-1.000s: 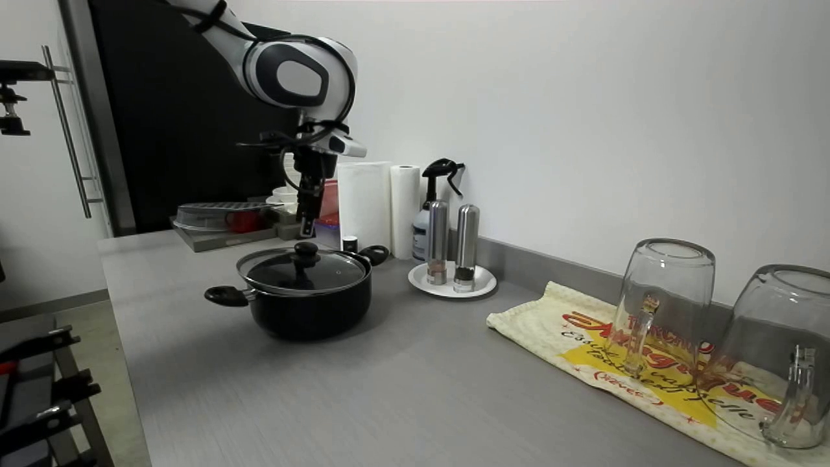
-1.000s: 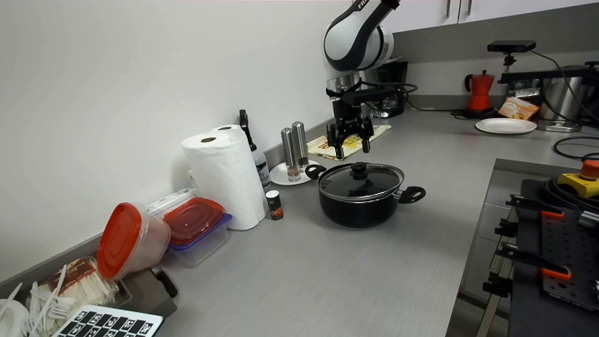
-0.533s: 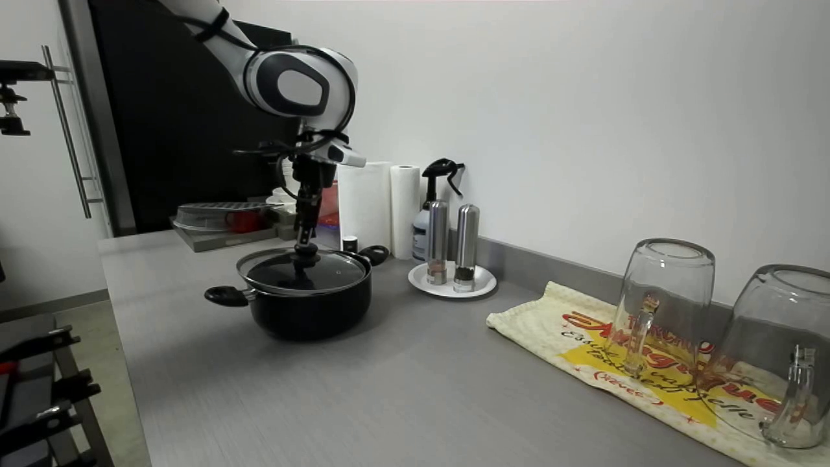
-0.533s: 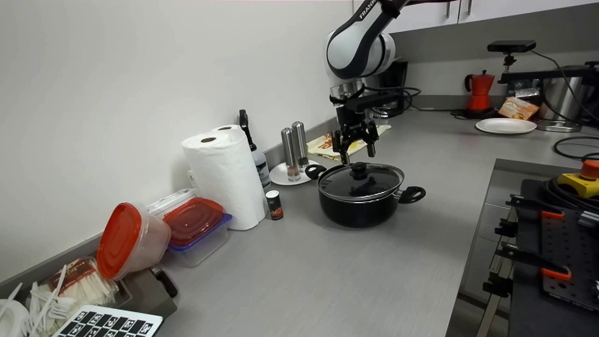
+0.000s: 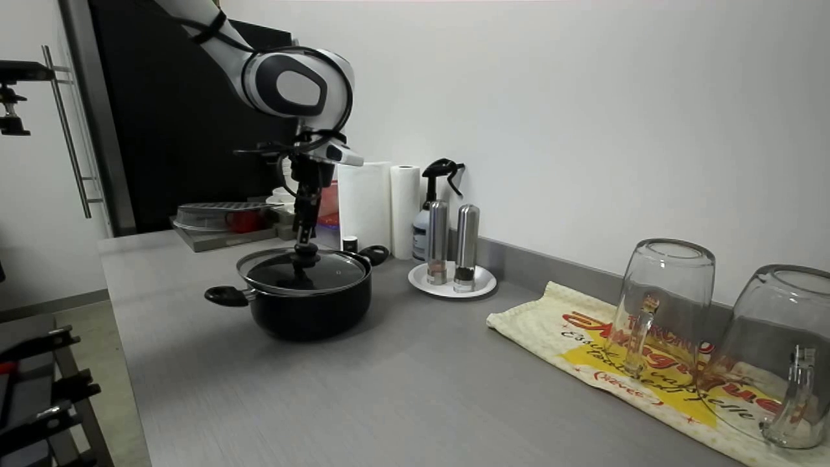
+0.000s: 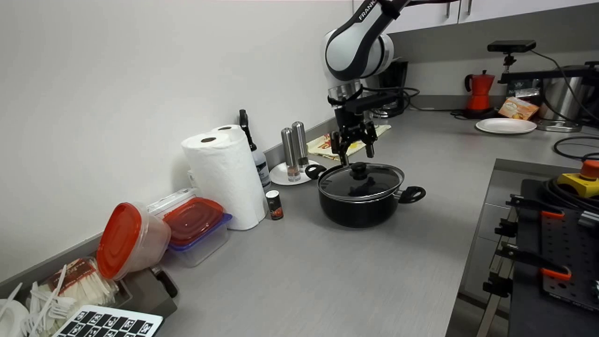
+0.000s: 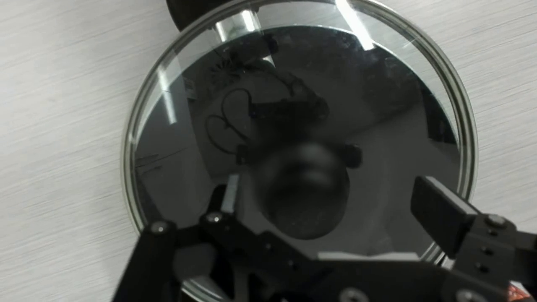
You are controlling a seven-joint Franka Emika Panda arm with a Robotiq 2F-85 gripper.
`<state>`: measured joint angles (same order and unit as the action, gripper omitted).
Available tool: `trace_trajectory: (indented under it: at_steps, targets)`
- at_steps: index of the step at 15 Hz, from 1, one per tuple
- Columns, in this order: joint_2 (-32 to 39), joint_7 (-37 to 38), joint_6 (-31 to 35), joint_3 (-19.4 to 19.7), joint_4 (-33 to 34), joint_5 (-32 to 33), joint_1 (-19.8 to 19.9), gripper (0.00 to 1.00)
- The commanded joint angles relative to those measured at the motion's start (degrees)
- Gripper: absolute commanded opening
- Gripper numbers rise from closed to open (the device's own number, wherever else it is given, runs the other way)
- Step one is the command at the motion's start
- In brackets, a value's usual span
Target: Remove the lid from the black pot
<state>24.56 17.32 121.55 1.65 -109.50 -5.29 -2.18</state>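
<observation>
The black pot stands on the grey counter and shows in both exterior views. Its lid, dark see-through glass with a metal rim, sits flat on it; it also shows in the wrist view. The black centre knob is blurred and close in the wrist view. My gripper is open and empty, pointing down just above the lid. In the wrist view the knob lies between the spread fingers, nearer the left finger than the right finger.
Two metal grinders stand on a white plate by the wall. Paper towel rolls, a spray bottle and a small black jar are beside the pot. Glass mugs stand on a cloth.
My gripper has come down from above until its fingertips are at about the knob's height, then moved only slightly. The pot and lid have not moved.
</observation>
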Motion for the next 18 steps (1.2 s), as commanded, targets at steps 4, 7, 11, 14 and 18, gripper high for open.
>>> trace_trajectory:
  at_steps: [4, 7, 11, 14, 18]
  targets:
    - [1.49, 2.99, 0.92, 1.3, 0.64, 3.88, -0.85, 1.0]
    - [1.92, 3.48, 1.56, 1.36, 0.84, 3.71, -0.75, 1.0]
    - [2.11, 3.53, 1.68, 1.15, 1.25, 3.04, -0.66, 1.0]
    - [2.17, 3.62, 1.8, 1.06, 1.54, 2.8, -0.62, 1.0]
    - [2.6, 4.03, 1.96, 1.04, 2.01, 2.48, -0.51, 1.0]
